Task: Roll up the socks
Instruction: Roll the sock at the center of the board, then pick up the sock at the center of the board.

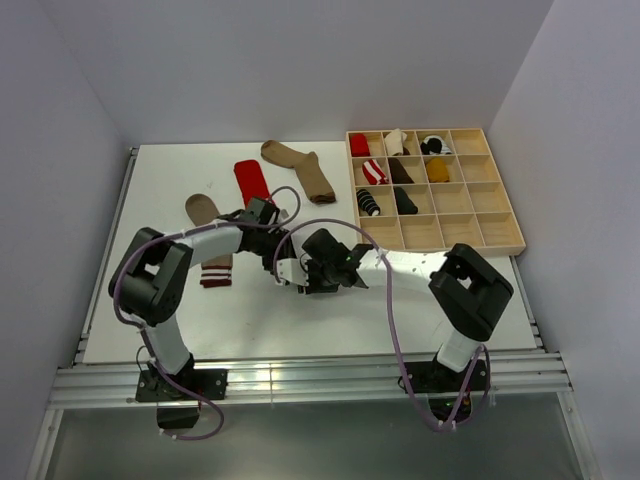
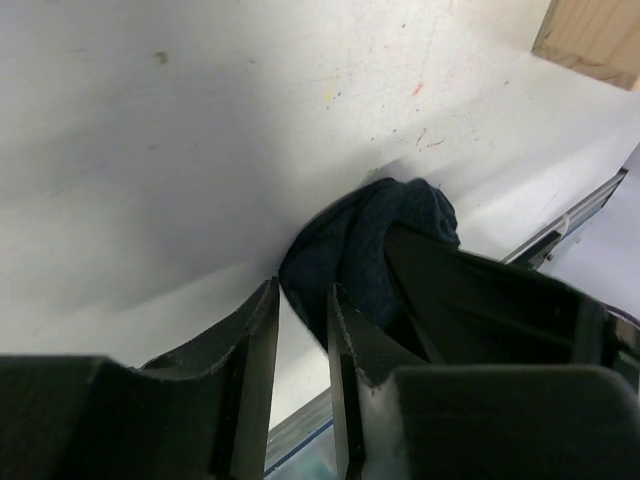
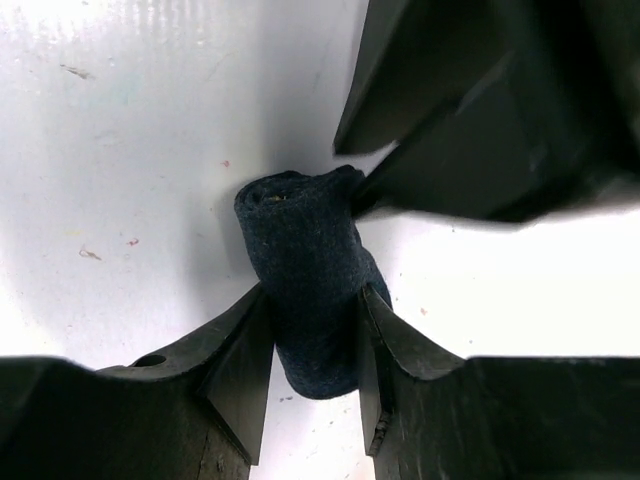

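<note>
While our right claw (image 3: 315, 300) is pinching the rolled navy fabric sock (image 3: 300, 240), our empty left claw (image 2: 303, 295) is hovering ajar; lifting firmly seems next.

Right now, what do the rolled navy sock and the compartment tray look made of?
The navy sock looks like soft, matte knitted fabric, possibly a cotton blend: fuzzy surface, limp folds. The tray looks like pale, unvarnished wood, perhaps plywood: light tan colour, thin flat dividers.

The rolled navy sock (image 3: 300, 230) is soft, fuzzy knitted cloth, the fingers (image 3: 235, 370) of the right gripper (image 3: 313, 295) look like matt black plastic, the table (image 1: 180, 320) is smooth matt white with faint flecks, and the tray (image 1: 455, 248) is pale bare wood.
</note>
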Controlling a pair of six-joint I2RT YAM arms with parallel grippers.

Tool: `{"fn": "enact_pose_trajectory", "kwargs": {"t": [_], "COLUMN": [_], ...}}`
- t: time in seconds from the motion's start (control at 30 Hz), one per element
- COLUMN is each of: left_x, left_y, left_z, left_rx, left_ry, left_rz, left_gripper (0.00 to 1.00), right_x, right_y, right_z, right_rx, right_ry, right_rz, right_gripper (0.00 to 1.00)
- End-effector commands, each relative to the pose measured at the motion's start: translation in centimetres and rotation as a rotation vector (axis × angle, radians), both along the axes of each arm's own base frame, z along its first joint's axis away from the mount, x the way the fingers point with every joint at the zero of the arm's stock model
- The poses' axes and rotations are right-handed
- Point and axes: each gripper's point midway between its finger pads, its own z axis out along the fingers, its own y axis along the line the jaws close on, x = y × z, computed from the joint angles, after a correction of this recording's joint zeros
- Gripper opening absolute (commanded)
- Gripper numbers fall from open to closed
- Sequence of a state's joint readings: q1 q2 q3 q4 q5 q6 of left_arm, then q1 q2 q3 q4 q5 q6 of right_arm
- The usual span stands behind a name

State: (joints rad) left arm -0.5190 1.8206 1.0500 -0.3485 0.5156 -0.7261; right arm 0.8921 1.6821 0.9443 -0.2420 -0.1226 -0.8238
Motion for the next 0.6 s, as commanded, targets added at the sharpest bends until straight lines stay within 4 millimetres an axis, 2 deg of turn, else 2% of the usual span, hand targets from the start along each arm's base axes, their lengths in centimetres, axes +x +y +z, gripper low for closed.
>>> {"fn": "enact_pose_trajectory", "kwargs": {"t": [0.0, 0.13, 0.17, 0.2, 0.23, 0.33, 0.47, 0.57], "left_x": [0.9, 2.9, 3.1, 3.6, 3.7, 3.9, 3.4, 2.8], "left_y": [1.4, 3.8, 4.2, 4.8, 5.1, 5.9, 6.2, 6.1], "left_z": [3.0, 5.4, 5.9, 6.9, 7.3, 8.9, 9.9, 11.0], "left_rx": [-0.003, -0.015, -0.020, -0.023, -0.019, -0.013, -0.034, -0.068], "left_ry": [-0.083, -0.145, -0.156, -0.185, -0.196, -0.238, -0.259, -0.279], "left_rz": [0.038, 0.133, 0.144, 0.164, 0.170, 0.190, 0.193, 0.190], "left_gripper": [0.30, 0.29, 0.29, 0.29, 0.29, 0.28, 0.27, 0.27], "right_x": [-1.0, 0.4, 1.1, 1.0, 1.5, 3.0, 5.5, 8.2], "right_y": [-1.6, -0.8, -1.2, -1.4, -0.9, -1.1, -2.7, -5.3], "right_z": [-0.7, 2.2, 2.6, 2.9, 4.1, 6.8, 10.1, 12.2], "right_rx": [-0.037, 0.040, 0.053, 0.052, 0.089, 0.144, 0.210, 0.235], "right_ry": [0.126, 0.180, 0.191, 0.217, 0.222, 0.226, 0.217, 0.166], "right_rz": [-0.057, -0.110, -0.137, -0.148, -0.154, -0.205, -0.289, -0.388], "right_gripper": [0.00, 0.00, 0.00, 0.00, 0.00, 0.00, 0.00, 0.00]}}
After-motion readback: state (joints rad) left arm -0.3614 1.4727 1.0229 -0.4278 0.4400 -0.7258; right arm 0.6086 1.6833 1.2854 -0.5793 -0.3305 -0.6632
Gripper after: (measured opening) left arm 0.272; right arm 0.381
